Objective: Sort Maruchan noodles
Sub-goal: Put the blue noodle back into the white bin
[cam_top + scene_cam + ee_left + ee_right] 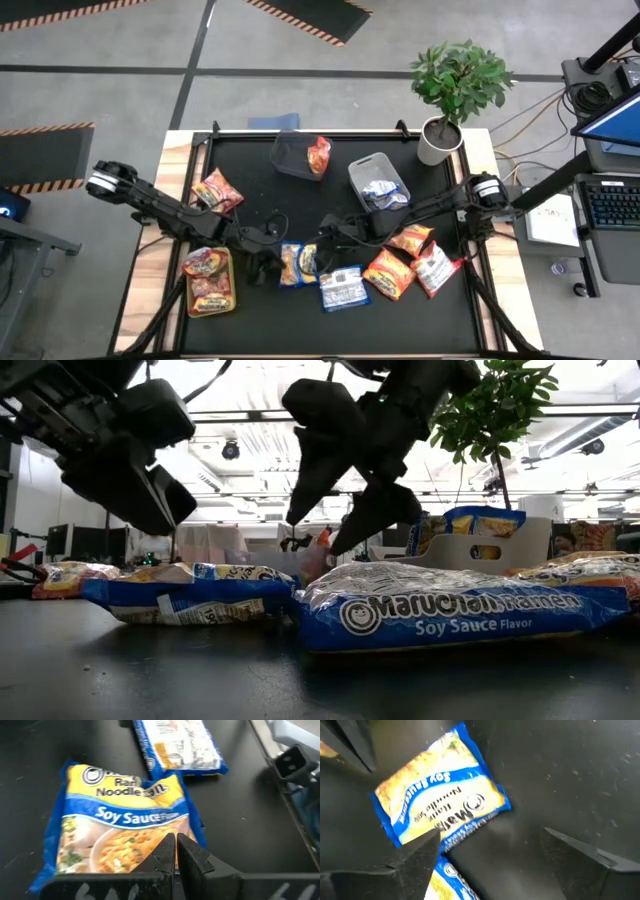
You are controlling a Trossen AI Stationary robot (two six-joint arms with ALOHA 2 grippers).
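**Both grippers over the blue-and-yellow packets at mid-tabletop**

High view: The black tabletop [250,330] is seen whole. The left gripper [265,268] and the right gripper [325,240] are met near the middle, on either side of a blue-and-yellow soy sauce packet [297,264]. A second blue packet [343,288], lying back-side up, is found just beside it. Orange and red-and-white packets [412,262] are spread to the right. A red packet [217,191] lies apart at the left, and two more are held in a yellow-green bin [209,305]. One grey bin [290,160] carries an orange packet on its rim; a second grey bin [378,172] holds a blue one. A potted plant [455,90] stands at the far right corner.

Low view: Only here is it seen that both grippers hang clear above the packets, the right one with its fingers spread.

Left wrist view: The left gripper's fingers [192,862] are shown pressed together, with nothing between them, just over the face-up soy sauce packet; the back-side-up packet lies beyond.

Right wrist view: The soy sauce packet is seen lying free on the tabletop beyond the parted fingers [422,855], gripped by neither.
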